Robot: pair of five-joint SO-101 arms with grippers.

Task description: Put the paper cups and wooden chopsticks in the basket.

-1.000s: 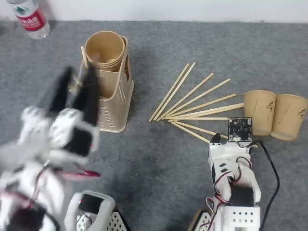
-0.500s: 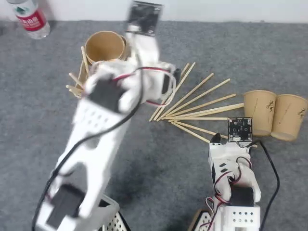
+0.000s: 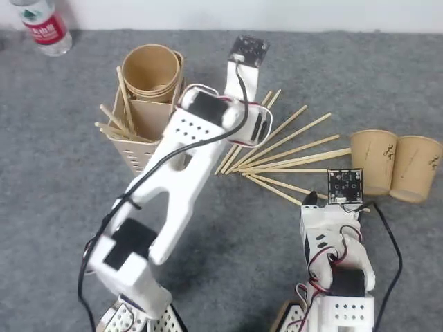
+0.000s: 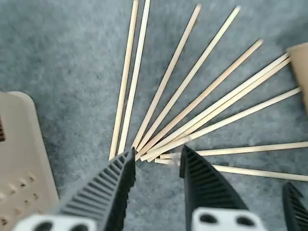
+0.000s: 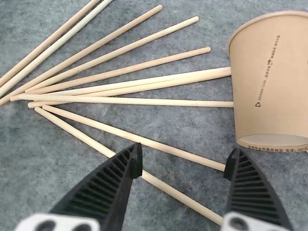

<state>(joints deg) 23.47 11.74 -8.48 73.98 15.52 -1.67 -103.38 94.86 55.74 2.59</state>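
Over to the left tool point(image 4: 156, 156) first: released, only partly open, gripping nothing, hanging right above the spot where the fan of wooden chopsticks point(image 4: 168, 76) converges on the grey tabletop point(image 3: 346, 69). Just beside it, the beige wall of the basket point(image 4: 19, 159).

From the high view, the long white left arm point(image 3: 183, 162) stretched out from the near edge, crossing in front of the basket point(image 3: 131, 152) and covering part of the fan point(image 3: 297, 160).

Now the basket itself: upright, already loaded with a stack of paper cups point(image 3: 151, 69) nested together at its far end. Plus several slanted chopsticks point(image 3: 111, 128) poking out over the rim on the side away from the fan.

Across to the right tool point(image 5: 185, 161): likewise released, fingers well apart, nothing held, poised over the two nearest sticks of the fan point(image 5: 125, 86). Close by, the first loose cup point(image 5: 269, 82), lying on its side, with stick tips touching its wall.

Back up high: that first loose cup point(image 3: 374, 160) and a second loose cup point(image 3: 415, 166), side by side and touching. Both on their sides at the wide end of the fan, well apart from the basket.

And off in the far corner beyond the basket, a plastic bottle point(image 3: 45, 24) with a red label.
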